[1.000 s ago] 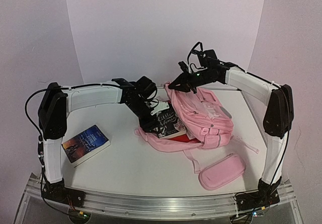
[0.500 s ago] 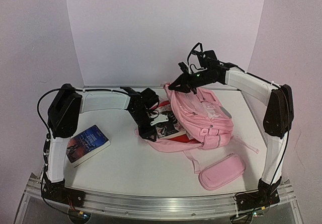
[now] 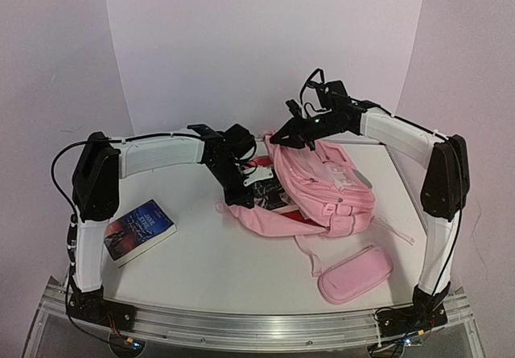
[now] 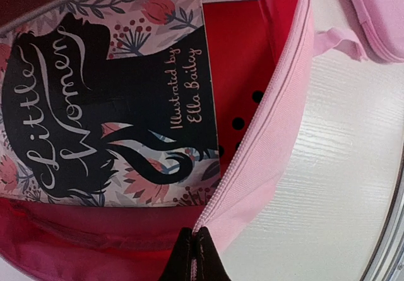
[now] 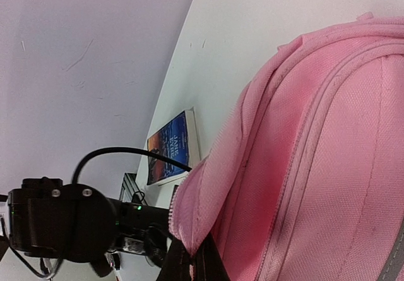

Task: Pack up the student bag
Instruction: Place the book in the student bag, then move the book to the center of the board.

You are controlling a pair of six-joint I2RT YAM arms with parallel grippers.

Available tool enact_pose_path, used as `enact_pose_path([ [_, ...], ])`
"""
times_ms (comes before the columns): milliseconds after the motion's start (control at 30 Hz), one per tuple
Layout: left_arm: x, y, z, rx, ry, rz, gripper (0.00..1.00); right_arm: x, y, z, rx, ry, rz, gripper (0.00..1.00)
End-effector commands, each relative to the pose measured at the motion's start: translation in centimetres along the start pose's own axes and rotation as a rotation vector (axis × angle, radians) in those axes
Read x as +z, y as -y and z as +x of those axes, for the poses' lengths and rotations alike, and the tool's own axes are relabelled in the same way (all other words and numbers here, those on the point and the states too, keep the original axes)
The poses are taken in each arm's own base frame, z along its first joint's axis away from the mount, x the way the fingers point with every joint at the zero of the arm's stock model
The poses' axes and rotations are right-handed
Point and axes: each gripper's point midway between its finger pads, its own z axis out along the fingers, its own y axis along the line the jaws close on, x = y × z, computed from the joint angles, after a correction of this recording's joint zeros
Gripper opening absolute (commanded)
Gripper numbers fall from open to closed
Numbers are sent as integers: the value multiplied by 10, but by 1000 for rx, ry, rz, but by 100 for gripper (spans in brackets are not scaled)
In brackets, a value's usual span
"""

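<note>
The student bag [image 3: 330,187] lies on its side in the middle of the table, its mouth facing left and held apart. My right gripper [image 3: 278,139] is shut on the upper rim of the mouth [image 5: 208,186], lifting it. My left gripper [image 3: 239,199] is shut on the lower zip edge [image 4: 265,148], down near the table. In the left wrist view its fingertips [image 4: 183,259] pinch the pink fabric. A "Little Women" book [image 4: 107,98] lies inside on the red lining, and it shows in the mouth from above [image 3: 269,191].
A blue book [image 3: 137,228] lies on the table at the left, also seen past the bag in the right wrist view [image 5: 172,147]. A pink pencil case [image 3: 355,273] rests near the front right. A loose bag strap [image 3: 306,255] trails toward the front edge.
My left gripper has closed onto the bag's lower zip edge. That edge now hides a little more of the book. The right arm has held still.
</note>
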Motion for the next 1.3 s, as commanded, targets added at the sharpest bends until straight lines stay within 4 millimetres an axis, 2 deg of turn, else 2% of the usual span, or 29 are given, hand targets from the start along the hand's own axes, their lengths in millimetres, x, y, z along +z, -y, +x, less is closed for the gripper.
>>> enact_pose_path([
  [0, -81, -14, -62, 2, 254, -105, 0, -6, 6, -13, -29, 43, 25, 0],
  [100, -69, -16, -45, -71, 235, -85, 1, -5, 7, -13, -31, 43, 27, 0],
  [133, -65, -16, -40, -99, 222, -85, 5, -5, 7, -13, -34, 43, 27, 0],
  [200, -67, -20, -31, -196, 216, -94, 25, -5, 7, -14, -41, 45, 30, 0],
  [300, -83, -37, -16, -402, 217, -142, 69, -7, 8, -15, -52, 51, 44, 0],
  [333, -89, -44, -7, -479, 208, -153, 89, -8, 9, -14, -55, 52, 49, 0],
  [367, -94, -54, 8, -595, 194, -170, 97, -9, 9, -15, -59, 56, 55, 0],
  [467, -102, -76, 65, -930, 82, -252, 100, -11, 12, -13, -65, 58, 76, 3],
  [500, -103, -80, 85, -1030, 38, -311, 100, -12, 14, -12, -69, 58, 85, 10],
  [600, -104, -71, 136, -1311, -68, -385, 100, -14, 19, -13, -85, 69, 124, 27],
  [700, -106, -54, 163, -1528, -61, -407, 100, -18, 23, -18, -113, 92, 172, 56],
  [767, -104, -43, 193, -1694, -77, -423, 100, -23, 24, -23, -138, 110, 203, 76],
  [833, -109, -33, 217, -1813, -95, -446, 100, -26, 24, -28, -164, 128, 226, 92],
  [867, -114, -29, 229, -1855, -105, -486, 100, -27, 20, -30, -184, 133, 224, 96],
  [1000, -132, -5, 275, -2006, -193, -650, 100, -24, 8, -27, -248, 126, 217, 98],
  [1100, -135, 16, 308, -2115, -257, -695, 100, -17, 2, -17, -281, 99, 205, 98],
  [1267, -142, 41, 339, -2246, -249, -757, 100, -8, -10, -3, -334, 63, 174, 98],
])
